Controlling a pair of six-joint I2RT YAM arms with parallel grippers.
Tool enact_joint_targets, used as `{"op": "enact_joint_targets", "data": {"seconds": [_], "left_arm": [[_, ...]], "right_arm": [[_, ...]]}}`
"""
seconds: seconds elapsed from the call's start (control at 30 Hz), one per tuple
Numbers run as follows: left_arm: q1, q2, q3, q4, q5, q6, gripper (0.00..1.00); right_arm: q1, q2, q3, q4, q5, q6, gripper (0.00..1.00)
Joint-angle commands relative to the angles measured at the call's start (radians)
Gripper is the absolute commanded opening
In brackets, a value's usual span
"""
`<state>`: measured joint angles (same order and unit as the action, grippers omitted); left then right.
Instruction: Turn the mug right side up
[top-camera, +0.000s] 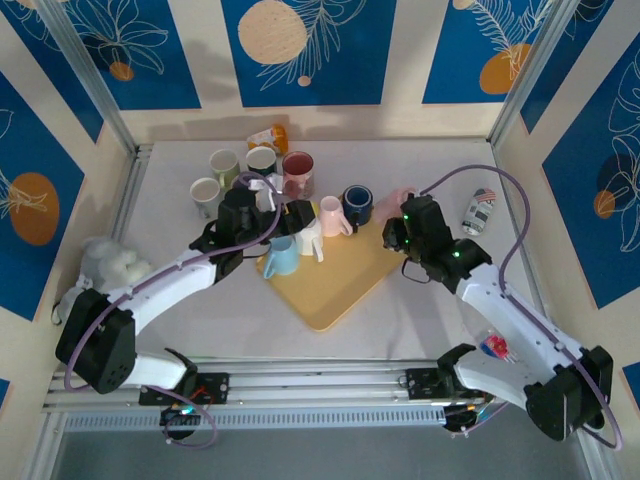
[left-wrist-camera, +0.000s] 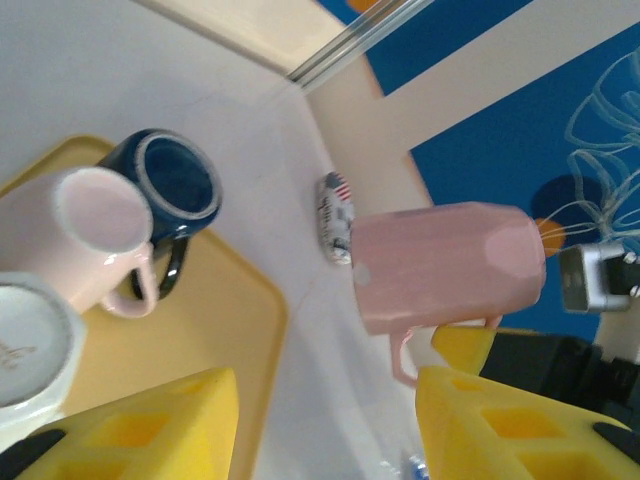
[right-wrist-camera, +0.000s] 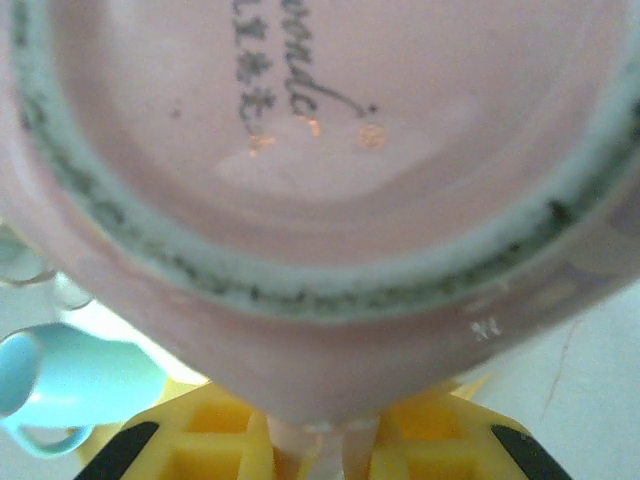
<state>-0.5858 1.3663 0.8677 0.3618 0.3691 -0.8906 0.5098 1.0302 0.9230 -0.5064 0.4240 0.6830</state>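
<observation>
Pink mug (right-wrist-camera: 320, 200) shows its base right up in the right wrist cam, right pincer (right-wrist-camera: 320, 445) clamped on its handle (left-wrist-camera: 400, 350), held just off the right corner of the tray (top-camera: 330, 300), so not flipped yet imo; left pincer (left-wrist-camera: 325, 410) open, empty.

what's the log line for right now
right gripper: shut on pink ceramic mug, by handle | mug: tipped on its side | left gripper: open, empty
</observation>
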Motion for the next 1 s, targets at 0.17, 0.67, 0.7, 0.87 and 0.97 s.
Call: {"op": "enact_joint_targets", "data": {"seconds": [0.17,0.67,0.7,0.87,0.97], "left_arm": [[-0.018,0.054,-0.076,0.473,0.095,-0.305,0.5],[-0.059,0.099,-0.116,0.752,0.097,-0.523,0.51],[-0.061,0.095,-0.116,0.748,0.094,-0.524,0.51],[-0.081,0.074,-0.117,0.749,0.074,-0.533,0.51],[-0.091,0.067,-0.125,0.773,0.046,-0.576,0.5]], "right_arm": [[-0.023,-0.115,0.055,0.157,-0.275,-0.057,0.0],[-0.04,-0.085,0.128,0.36,-0.445,0.062,0.0],[-0.042,-0.082,0.13,0.37,-0.451,0.074,0.0],[-0.052,-0.078,0.132,0.429,-0.483,0.136,0.0],[-0.053,-0.074,0.124,0.473,-0.494,0.181,0.0]]}}
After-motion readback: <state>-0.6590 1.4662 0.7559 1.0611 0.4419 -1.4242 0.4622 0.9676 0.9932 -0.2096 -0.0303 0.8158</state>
